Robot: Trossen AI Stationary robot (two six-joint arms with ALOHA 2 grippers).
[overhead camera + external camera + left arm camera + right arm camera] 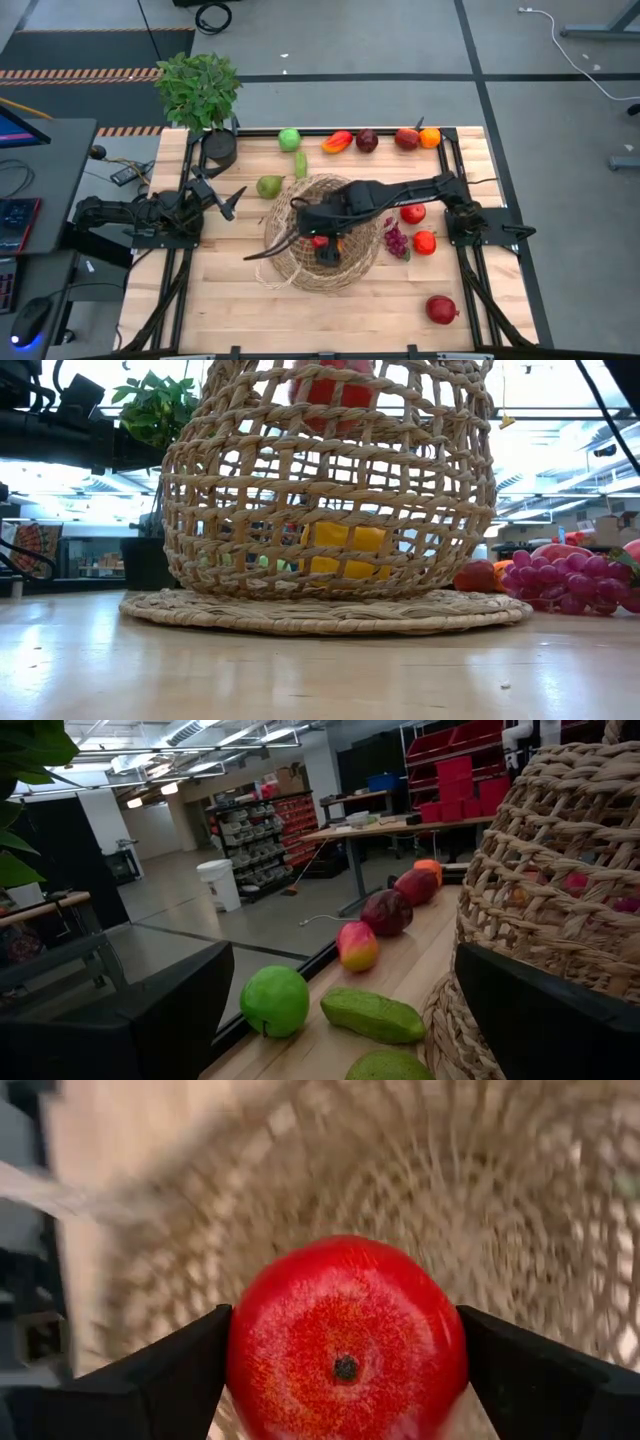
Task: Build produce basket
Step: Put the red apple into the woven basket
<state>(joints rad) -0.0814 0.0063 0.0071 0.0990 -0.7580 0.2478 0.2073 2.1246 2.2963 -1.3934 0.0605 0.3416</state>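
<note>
The tan wicker basket [290, 268] stands mid-table and fills the low view [330, 510]. My right gripper [322, 243] reaches down into it, shut on a round red fruit [345, 1335], which shows through the weave near the basket's top [335, 385]. A yellow piece [345, 550] lies on the basket's floor. More produce rests on the table: a green apple [289, 139], a pear [269, 186], purple grapes [396, 240], and a pomegranate [441, 309]. My left gripper [232, 200] waits open at the table's left, pointing level toward the basket. My right gripper pinches the red fruit by its two opposite sides [245, 1350], one finger [180, 1375] on each. The fingers come steeply from above, pointing down into the basket. The fruit's dark stem dimple [346, 1368] faces the wrist. It hangs clear, high above the basket's floor.
A row of fruit lines the far edge: a red-yellow one [337, 142], a dark red one [367, 141], a red apple [406, 138], an orange [429, 137]. Red pieces [412, 213] lie right of the basket. A potted plant [198, 88] stands far left. Bare wood lies near.
</note>
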